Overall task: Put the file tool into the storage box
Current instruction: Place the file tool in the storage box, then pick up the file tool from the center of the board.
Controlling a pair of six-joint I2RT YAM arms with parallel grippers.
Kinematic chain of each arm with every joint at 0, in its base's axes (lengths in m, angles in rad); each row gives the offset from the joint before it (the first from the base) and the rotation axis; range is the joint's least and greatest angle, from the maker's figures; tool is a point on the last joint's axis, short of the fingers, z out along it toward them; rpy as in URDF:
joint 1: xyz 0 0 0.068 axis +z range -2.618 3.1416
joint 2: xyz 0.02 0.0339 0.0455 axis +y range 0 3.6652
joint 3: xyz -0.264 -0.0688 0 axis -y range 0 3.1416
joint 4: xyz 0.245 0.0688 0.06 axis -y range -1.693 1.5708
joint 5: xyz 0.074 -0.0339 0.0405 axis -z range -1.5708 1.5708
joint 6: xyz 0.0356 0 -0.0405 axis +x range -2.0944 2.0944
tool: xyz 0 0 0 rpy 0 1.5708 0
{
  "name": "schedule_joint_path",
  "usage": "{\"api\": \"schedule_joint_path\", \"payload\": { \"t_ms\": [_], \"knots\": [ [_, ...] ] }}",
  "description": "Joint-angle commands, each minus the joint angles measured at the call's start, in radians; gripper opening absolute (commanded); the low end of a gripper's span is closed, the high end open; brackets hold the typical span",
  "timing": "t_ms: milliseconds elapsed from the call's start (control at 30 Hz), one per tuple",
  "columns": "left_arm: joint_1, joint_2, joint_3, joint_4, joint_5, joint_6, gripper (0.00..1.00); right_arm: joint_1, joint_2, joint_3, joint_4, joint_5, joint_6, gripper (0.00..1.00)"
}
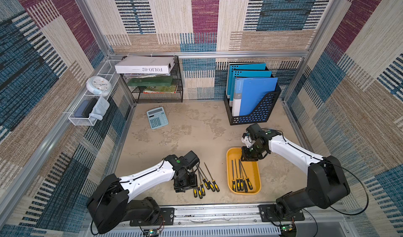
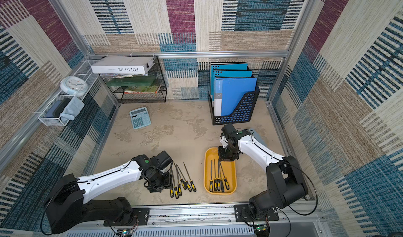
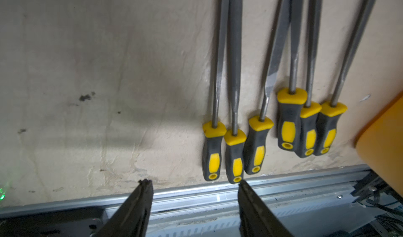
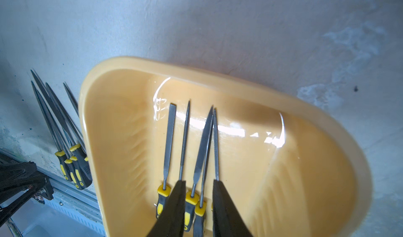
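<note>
Six loose files [image 1: 207, 182] flat on the desk [image 1: 185, 133], yellow-and-black handles toward the near edge, just beside the left pincer [image 3: 194, 182], on its side toward the yellow box [image 1: 254, 170]. Left pincer with jaws moderately parted and nothing between them, one tip close to the butt of a handle. Right pincer [image 4: 198, 181] above the far end of the yellow box, with jaws only narrowly parted, gripping nothing, over the blades of the stored files [image 4: 172, 137].

Seen only from the wrist views: the gaps of both pincers, hidden under the arms in both top views. Seen whole only from above: some handles inside the box, cut off or hidden in the right wrist view.

Count: six files on the desk, five in the box, one box, two pincers.
</note>
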State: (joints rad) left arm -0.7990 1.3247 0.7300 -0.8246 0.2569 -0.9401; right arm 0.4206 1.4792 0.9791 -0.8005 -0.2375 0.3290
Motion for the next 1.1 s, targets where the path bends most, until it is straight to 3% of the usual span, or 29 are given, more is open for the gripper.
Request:
{"api": "schedule_joint_path", "payload": {
  "t_ms": [0, 567, 667, 767, 967, 1067],
  "knots": [
    [-0.02, 0.045, 0.02, -0.009, -0.044, 0.016, 0.61, 0.002, -0.008, -0.002, -0.013, -0.008, 0.001, 0.27],
    [-0.069, 0.222, 0.06, 0.014, -0.086, 0.0, 0.51, 0.004, -0.017, -0.013, -0.006, -0.021, -0.011, 0.25],
    [-0.071, 0.254, 0.063, 0.018, -0.091, -0.005, 0.39, 0.007, -0.016, -0.011, -0.003, -0.025, -0.01, 0.24],
    [-0.07, 0.272, 0.063, 0.017, -0.098, -0.005, 0.16, 0.009, -0.019, -0.007, -0.005, -0.028, -0.011, 0.24],
    [-0.069, 0.217, 0.092, -0.055, -0.108, 0.02, 0.1, 0.017, -0.025, -0.003, -0.001, -0.056, -0.01, 0.24],
    [-0.069, 0.121, 0.106, -0.104, -0.09, 0.044, 0.07, 0.019, -0.046, -0.012, 0.043, -0.164, -0.001, 0.29]
  ]
}}
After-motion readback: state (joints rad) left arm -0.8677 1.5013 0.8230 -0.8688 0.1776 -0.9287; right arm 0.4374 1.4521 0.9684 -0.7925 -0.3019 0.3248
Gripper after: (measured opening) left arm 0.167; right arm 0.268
